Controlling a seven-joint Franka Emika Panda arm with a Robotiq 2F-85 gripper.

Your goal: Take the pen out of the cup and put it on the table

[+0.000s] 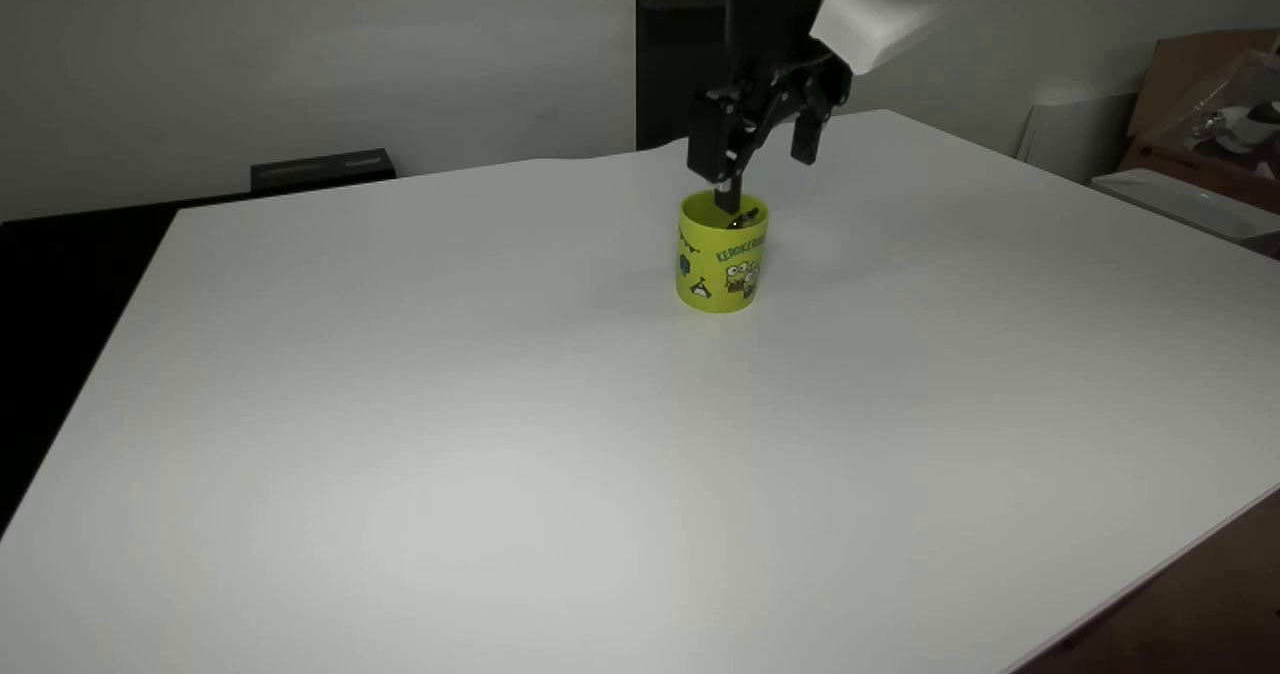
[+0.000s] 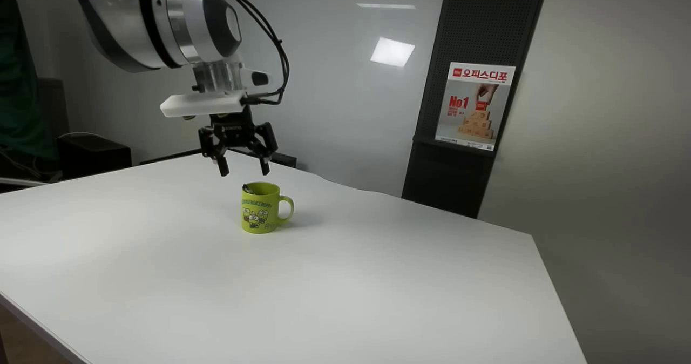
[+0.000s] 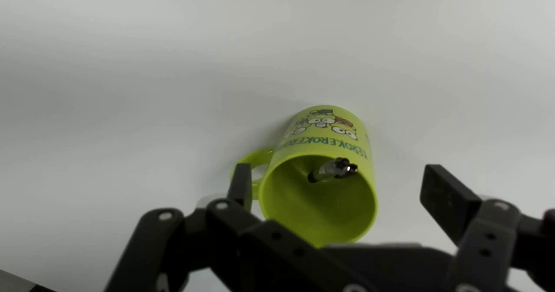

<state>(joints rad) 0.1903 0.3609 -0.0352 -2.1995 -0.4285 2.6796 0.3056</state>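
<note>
Fingers (image 3: 448, 203) spread, pen (image 3: 331, 170) not yet gripped

Wrist view: 2 fingers parted, holding nothing; pen leans inside the cup (image 3: 316, 209). Handle (image 3: 256, 156) shows partly behind 1 finger: straight descent might snag it and tip the cup.

In an exterior view: cup upright on the worktop (image 1: 480, 434); 1 finger overlaps it, contact cannot be told.

In an exterior view: fingertips (image 2: 224, 168) appear above the cup. Little pen protrudes, so a shallow pinch would probably slip.

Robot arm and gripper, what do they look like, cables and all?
In an exterior view the arm is rounded, pale grey with dark panels and a black band; black cables loop outside. A flat white piece sits above the black gripper, which has two jointed fingers.
</note>
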